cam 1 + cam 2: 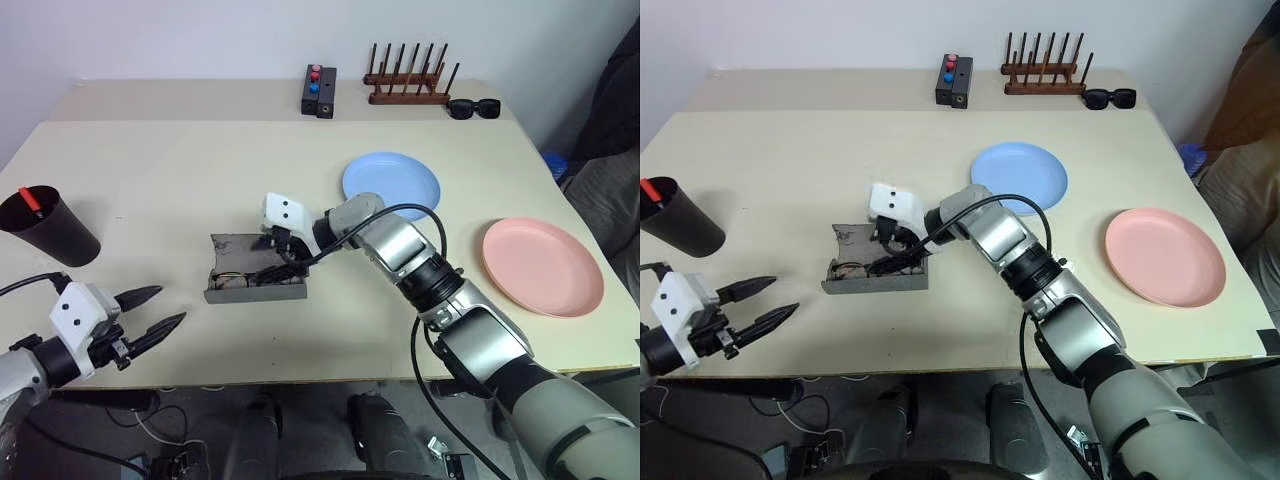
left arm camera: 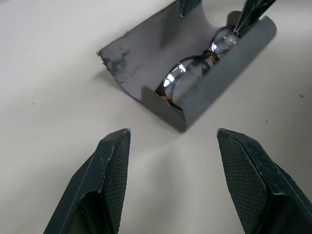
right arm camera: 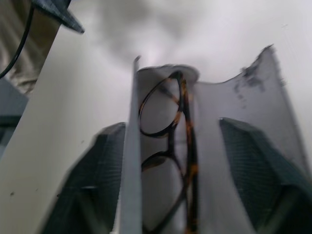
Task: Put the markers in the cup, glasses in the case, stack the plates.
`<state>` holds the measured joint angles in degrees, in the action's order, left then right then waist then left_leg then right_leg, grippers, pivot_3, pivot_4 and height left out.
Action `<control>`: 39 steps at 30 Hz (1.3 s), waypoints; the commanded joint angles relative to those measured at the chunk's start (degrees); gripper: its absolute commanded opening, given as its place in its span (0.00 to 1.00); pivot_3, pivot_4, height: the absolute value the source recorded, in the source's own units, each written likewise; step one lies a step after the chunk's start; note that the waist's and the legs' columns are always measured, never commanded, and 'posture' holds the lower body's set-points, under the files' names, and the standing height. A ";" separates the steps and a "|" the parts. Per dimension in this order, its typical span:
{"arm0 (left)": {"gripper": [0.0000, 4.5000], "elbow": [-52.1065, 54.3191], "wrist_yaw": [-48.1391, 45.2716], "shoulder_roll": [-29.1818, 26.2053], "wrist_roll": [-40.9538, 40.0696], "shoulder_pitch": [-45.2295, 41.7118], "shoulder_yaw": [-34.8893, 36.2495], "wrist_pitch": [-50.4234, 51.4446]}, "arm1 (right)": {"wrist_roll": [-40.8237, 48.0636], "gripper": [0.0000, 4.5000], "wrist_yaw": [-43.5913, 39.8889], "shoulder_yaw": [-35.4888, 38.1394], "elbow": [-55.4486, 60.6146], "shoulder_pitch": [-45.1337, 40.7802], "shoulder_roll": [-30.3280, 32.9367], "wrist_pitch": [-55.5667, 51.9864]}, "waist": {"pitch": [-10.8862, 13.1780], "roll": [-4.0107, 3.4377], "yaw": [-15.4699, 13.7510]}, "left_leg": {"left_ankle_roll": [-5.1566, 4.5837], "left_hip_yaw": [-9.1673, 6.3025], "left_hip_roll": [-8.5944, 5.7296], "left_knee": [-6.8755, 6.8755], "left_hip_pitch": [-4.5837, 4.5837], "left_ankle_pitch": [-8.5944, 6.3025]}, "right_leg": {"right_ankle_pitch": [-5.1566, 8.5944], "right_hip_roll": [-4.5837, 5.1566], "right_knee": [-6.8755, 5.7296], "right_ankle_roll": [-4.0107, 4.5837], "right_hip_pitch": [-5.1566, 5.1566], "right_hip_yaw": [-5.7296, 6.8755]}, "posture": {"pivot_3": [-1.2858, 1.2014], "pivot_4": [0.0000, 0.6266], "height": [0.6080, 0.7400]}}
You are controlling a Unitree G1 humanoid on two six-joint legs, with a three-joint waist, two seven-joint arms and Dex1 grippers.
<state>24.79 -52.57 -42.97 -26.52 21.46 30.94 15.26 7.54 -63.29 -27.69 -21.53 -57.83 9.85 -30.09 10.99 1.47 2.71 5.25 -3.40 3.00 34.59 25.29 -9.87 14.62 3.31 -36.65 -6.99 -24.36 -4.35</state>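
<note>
From my head view, my right claw [image 1: 283, 247] reaches over the open grey case [image 1: 255, 272] in the middle of the surface [image 1: 180, 170], its fingers spread apart. My left claw [image 1: 150, 318] hangs near the case toward the surface's near edge, released and empty.

Through my left wrist view, the glasses [image 2: 195, 73] lie inside the case, my fingers [image 2: 109, 170] wide apart short of it.

My right wrist view is blurred, but my fingers [image 3: 100, 170] seem to straddle the case's front wall, off the glasses [image 3: 168, 146].
</note>
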 commanded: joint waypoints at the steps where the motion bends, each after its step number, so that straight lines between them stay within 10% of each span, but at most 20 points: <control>1: 0.64 -0.36 2.34 0.34 -2.83 -3.24 0.68 2.62 | 1.22 0.64 1.13 3.91 4.51 -0.86 0.18 -0.24 | 0.00 -0.01 -0.07 | 0.00 0.00 0.00 0.00 0.00 0.00 | 0.00 0.00 -0.01 0.00 -0.01 0.00 | 0.52 0.24 1.00; 5: 0.45 -1.62 7.72 0.28 -8.56 -13.26 -1.59 12.22 | 3.18 0.64 2.13 7.72 13.63 3.10 3.25 -1.47 | 0.00 0.01 -0.50 | 0.00 -0.02 -0.01 0.01 0.01 0.01 | 0.00 0.00 -0.04 -0.03 0.01 0.01 | 0.52 0.24 1.00; 9: 0.01 -4.27 11.75 0.19 -7.12 -24.58 -8.83 17.36 | 3.36 0.64 2.89 8.78 23.68 9.49 7.89 -1.51 | -0.03 0.06 -0.46 | 0.00 -0.05 -0.03 0.15 0.02 0.01 | 0.00 0.00 -0.17 -0.07 0.07 0.01 | 0.52 0.24 1.00; 24: 0.01 -33.78 7.54 -0.61 5.28 -63.02 -34.34 30.58 | 7.78 0.64 5.22 17.16 46.59 27.62 23.92 -4.65 | 0.01 0.05 -0.12 | -0.03 -0.17 -0.03 0.22 -0.01 0.01 | 0.02 -0.10 -0.51 -0.46 0.03 0.01 | 0.52 0.24 1.00; 39: 0.01 -29.00 -8.47 -5.75 8.15 -57.29 -37.62 20.22 | 12.24 0.64 6.57 21.56 50.04 32.87 30.06 -5.22 | 0.01 0.05 -0.21 | -0.03 -0.14 -0.03 0.26 0.02 0.01 | 0.15 -0.07 -0.47 -0.23 0.03 -0.03 | 0.52 0.24 1.00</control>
<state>-6.64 -59.37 -48.16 -17.25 -37.00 -8.29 37.70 18.90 -57.11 -7.71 27.35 -24.70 39.38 -36.01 11.00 1.52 2.50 5.21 -3.53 2.97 34.85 25.31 -9.87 14.77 3.24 -37.12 -7.23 -24.33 -4.38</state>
